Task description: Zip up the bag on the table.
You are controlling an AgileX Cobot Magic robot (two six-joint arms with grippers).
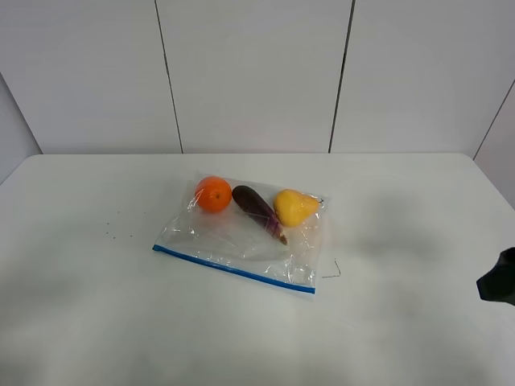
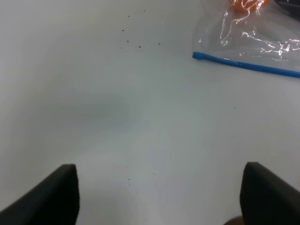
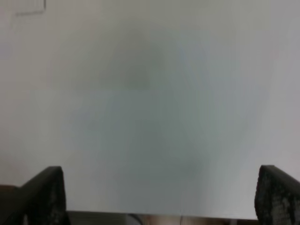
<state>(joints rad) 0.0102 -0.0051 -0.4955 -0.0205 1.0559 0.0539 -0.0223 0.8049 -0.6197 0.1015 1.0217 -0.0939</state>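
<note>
The clear bag (image 1: 241,233) lies flat in the middle of the white table (image 1: 96,305). Its blue zipper strip (image 1: 233,268) runs along the near edge. An orange (image 1: 213,194), a purple eggplant (image 1: 259,211) and a yellow pear (image 1: 294,207) show through it at the far side. In the left wrist view the bag's corner (image 2: 248,42) and blue strip (image 2: 243,63) lie well away from my left gripper (image 2: 159,192), which is open over bare table. My right gripper (image 3: 159,197) is open over bare table; a dark part of that arm (image 1: 499,280) shows at the right edge.
Tiny dark specks (image 1: 121,229) dot the table left of the bag. A thin dark mark (image 1: 331,272) lies just right of the bag. White wall panels (image 1: 257,72) stand behind the table's far edge.
</note>
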